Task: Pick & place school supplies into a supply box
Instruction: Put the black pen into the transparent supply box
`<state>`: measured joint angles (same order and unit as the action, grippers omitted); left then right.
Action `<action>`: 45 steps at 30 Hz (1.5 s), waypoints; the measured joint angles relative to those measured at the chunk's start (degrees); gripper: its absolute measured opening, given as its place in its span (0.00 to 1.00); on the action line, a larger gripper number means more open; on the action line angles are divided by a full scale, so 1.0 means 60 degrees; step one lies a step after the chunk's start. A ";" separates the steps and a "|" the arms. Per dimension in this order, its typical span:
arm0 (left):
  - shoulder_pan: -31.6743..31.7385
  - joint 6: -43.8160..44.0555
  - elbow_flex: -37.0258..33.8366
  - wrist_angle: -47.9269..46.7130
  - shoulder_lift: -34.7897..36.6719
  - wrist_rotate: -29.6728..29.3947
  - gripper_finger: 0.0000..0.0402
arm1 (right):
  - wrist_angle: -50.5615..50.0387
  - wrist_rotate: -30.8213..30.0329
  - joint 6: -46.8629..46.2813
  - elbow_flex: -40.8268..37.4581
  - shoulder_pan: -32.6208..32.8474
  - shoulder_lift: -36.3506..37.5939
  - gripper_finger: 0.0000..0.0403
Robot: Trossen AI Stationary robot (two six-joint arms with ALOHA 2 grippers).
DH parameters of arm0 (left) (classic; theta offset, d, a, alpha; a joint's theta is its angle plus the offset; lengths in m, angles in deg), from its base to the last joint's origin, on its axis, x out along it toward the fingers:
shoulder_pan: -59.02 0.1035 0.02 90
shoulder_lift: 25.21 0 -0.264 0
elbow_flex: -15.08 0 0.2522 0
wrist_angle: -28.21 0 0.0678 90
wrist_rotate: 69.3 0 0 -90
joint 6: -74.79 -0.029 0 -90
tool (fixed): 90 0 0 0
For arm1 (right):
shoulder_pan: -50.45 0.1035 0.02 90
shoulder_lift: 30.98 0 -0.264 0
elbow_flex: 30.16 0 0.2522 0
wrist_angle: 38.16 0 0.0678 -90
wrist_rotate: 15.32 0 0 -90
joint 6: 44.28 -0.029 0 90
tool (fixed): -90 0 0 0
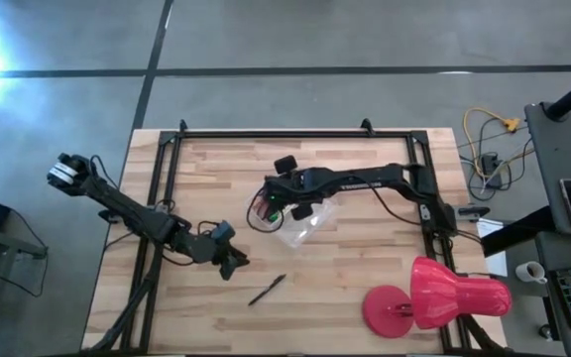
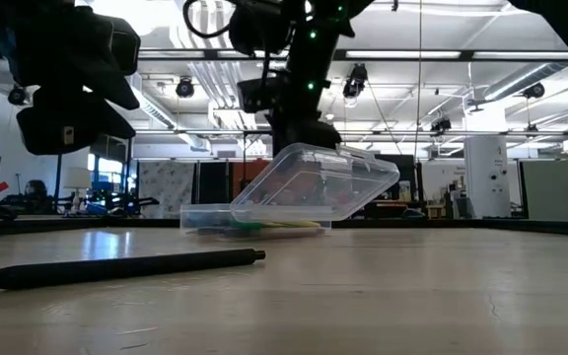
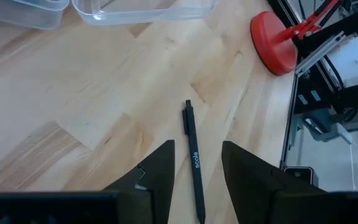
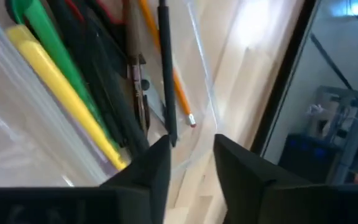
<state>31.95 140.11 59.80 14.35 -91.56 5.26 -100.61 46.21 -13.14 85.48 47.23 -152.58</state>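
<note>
Left gripper (image 3: 197, 163) gapes over the loose black pen (image 3: 193, 158) at lower centre; right gripper (image 4: 191, 155) parted above the box (image 1: 300, 226).

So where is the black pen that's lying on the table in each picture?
High view: black pen, low middle, below the clear box.
Low view: pen up front, left; box behind it.
Left wrist view: pen between the fingers, box at top.
Right wrist view: not in it.
Shared landmark: the clear box.
</note>
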 joint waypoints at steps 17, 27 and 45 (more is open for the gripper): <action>-0.0007 -0.0488 0.2248 -0.1007 -0.2577 0.0460 0.27 | -0.2733 -0.0523 -0.5168 0.0485 0.2315 0.2242 0.50; -0.0102 -0.0310 0.7083 -0.6629 -0.6212 0.0505 0.27 | -0.4190 -0.0536 -0.8315 0.0216 0.3594 0.2670 0.50; -0.0240 -0.0242 0.8331 -0.6878 -0.8453 0.1246 0.25 | -0.4853 -0.1294 -1.1830 -0.0071 0.6096 0.2649 0.50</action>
<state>30.50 138.66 109.79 -26.92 -142.27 12.73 -129.73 38.45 -84.12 85.05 83.81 -136.69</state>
